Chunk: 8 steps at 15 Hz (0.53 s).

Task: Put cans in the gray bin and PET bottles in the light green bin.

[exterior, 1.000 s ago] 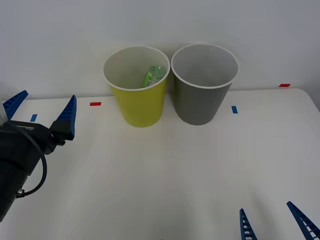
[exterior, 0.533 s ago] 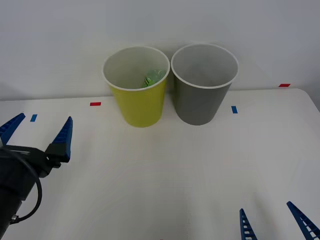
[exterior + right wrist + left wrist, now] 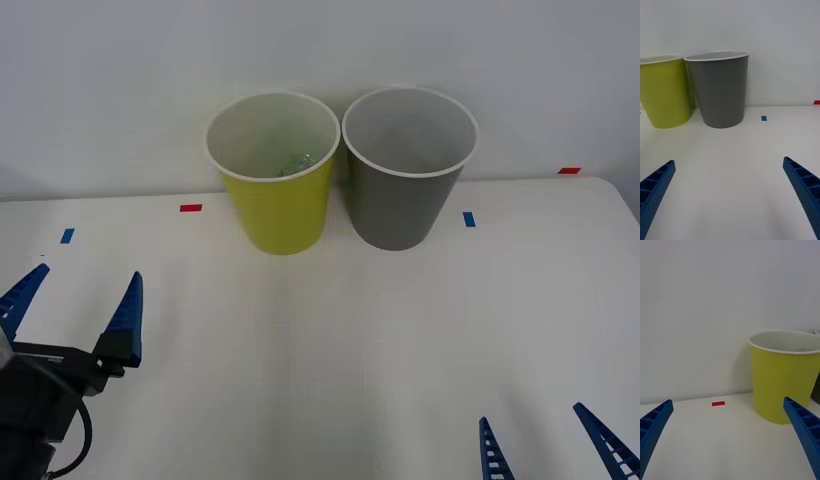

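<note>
With the PET bottle [image 3: 296, 160] resting inside the light green bin [image 3: 274, 212], the left gripper [image 3: 75, 305] hovers wide-open and empty at 8 o'clock, and the right gripper [image 3: 549, 440], equally spread, sits parked at 5 o'clock.

White table [image 3: 350, 340], coloured tape marks [image 3: 190, 208]

Two bins stand side by side at the back of the surface [image 3: 330, 340], close to the wall [image 3: 320, 50]. The light green bin [image 3: 275, 205] is on the left, the gray bin [image 3: 405, 195] just beside it on the right. The bottle [image 3: 294, 161] lies inside the light green bin, low down. The left pincer [image 3: 72, 310] sits at the near left corner, well apart from the bins, and the right pincer [image 3: 545, 440] at the near right edge.
</note>
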Motion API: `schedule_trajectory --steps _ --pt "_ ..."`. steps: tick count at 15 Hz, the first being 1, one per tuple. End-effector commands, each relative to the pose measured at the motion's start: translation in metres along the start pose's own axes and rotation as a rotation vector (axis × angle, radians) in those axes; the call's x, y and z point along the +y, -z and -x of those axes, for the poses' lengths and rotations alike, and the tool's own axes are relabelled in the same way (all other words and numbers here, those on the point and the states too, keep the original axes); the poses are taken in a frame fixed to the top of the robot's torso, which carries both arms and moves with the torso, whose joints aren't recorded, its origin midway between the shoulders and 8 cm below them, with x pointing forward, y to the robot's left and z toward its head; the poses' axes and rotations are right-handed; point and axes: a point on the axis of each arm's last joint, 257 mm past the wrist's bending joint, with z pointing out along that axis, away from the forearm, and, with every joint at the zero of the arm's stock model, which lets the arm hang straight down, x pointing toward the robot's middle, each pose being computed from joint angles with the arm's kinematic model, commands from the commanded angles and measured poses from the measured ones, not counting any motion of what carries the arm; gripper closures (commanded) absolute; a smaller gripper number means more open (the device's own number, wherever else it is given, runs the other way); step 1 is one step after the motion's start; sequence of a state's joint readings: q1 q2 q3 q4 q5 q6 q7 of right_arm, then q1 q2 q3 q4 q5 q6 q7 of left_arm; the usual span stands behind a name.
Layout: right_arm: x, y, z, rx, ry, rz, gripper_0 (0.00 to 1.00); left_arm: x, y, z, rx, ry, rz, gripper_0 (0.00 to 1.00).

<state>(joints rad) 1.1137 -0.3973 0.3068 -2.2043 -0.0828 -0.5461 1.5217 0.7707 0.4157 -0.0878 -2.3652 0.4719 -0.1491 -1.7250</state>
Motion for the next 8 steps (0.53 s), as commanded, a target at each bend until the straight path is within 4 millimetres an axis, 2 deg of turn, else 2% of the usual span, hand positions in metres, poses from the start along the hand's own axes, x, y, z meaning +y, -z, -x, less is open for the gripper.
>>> schedule_trajectory --steps 1,3,8 --pt "0.000 0.000 0.000 0.000 0.000 0.000 0.00 -0.005 0.024 -0.020 0.039 0.019 0.003 0.00" --pt "0.000 0.000 0.000 0.000 0.000 0.000 0.00 -0.004 0.038 -0.024 0.024 0.020 0.018 0.00" --pt "0.000 0.000 0.000 0.000 0.000 0.000 0.00 -0.015 0.082 -0.057 0.003 -0.010 0.026 0.00"
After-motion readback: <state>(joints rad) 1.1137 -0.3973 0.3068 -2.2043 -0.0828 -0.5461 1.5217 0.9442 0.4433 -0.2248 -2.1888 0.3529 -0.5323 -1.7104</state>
